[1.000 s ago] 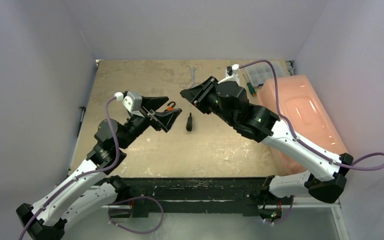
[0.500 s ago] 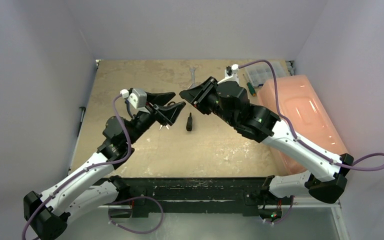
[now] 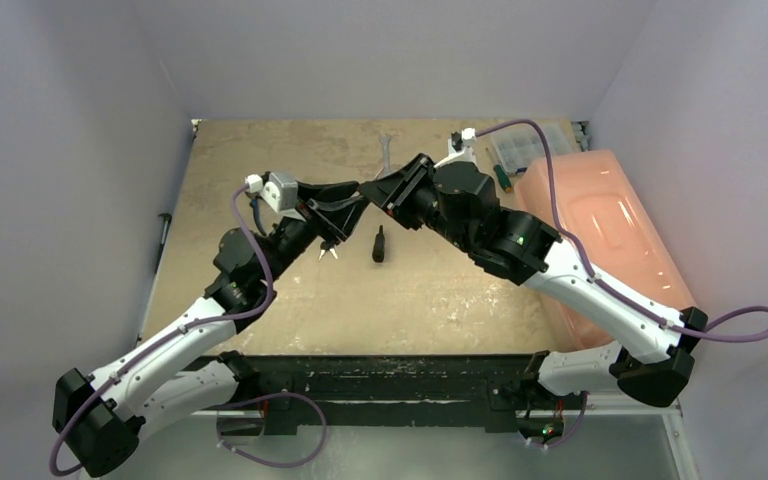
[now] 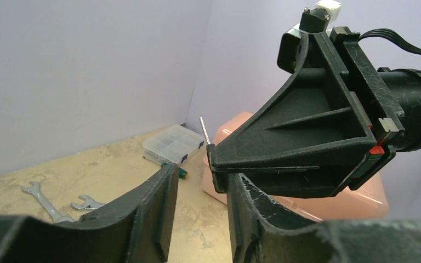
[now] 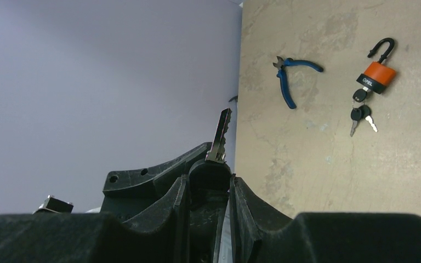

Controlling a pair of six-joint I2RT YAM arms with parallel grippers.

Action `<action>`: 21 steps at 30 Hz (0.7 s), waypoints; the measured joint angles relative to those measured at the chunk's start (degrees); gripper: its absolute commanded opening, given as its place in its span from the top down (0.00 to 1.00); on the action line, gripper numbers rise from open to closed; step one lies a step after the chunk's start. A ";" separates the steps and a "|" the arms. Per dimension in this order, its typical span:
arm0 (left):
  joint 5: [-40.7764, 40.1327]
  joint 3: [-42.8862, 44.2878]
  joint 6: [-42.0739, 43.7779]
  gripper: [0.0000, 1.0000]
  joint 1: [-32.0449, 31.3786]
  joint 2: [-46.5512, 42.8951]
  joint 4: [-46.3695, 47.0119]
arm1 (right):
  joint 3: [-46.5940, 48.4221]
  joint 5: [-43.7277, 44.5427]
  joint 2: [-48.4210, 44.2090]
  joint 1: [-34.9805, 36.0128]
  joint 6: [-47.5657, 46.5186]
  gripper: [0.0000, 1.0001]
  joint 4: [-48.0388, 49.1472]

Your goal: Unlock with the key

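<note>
The orange padlock (image 5: pixel 375 76) lies on the table with its black shackle open and a bunch of keys (image 5: pixel 360 114) hanging from it. In the top view the left gripper hides the lock and only those keys (image 3: pixel 327 253) show. My right gripper (image 3: pixel 368 188) (image 5: pixel 208 178) is shut on a black-headed key (image 5: pixel 221 137), its silver blade sticking out past the fingertips. The blade also shows in the left wrist view (image 4: pixel 203 129). My left gripper (image 3: pixel 352 208) (image 4: pixel 200 175) is open and empty in the air, its tips right against the right gripper's tips.
Blue pliers (image 5: pixel 288 82) lie left of the padlock. A black tool (image 3: pixel 379 243) lies mid-table. Wrenches (image 3: pixel 384 150) lie at the back. A clear parts box (image 3: pixel 513 150), a green-handled screwdriver (image 3: pixel 501 177) and a pink bin (image 3: pixel 600 230) stand at the right.
My left arm has reached forward and to the right, bringing its open fingers up to the right gripper's tips and covering the padlock in the top view. The right arm has barely moved.
</note>
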 measured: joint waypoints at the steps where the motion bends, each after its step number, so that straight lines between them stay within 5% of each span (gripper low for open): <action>1: -0.09 0.00 -0.09 0.65 0.00 0.22 0.22 | 0.00 0.00 0.00 0.00 0.02 0.97 0.02; 9: 0.26 0.00 -0.76 0.97 -0.39 1.40 2.51 | -0.07 -0.04 0.00 -0.28 0.17 0.97 0.55; 13: 0.07 0.00 -1.57 1.00 -0.48 1.81 3.13 | -0.31 -0.04 0.00 -0.46 0.46 0.96 1.18; 15: -0.15 0.00 -1.73 1.00 -0.48 1.88 3.26 | -0.31 0.00 0.00 -0.48 0.52 0.89 1.22; 18: -0.26 0.00 -1.81 1.00 -0.48 1.92 3.13 | -0.44 0.04 0.00 -0.48 0.57 0.62 1.25; 21: -0.48 0.00 -1.88 1.00 -0.48 1.92 2.71 | -0.72 0.11 0.00 -0.50 0.52 0.44 1.60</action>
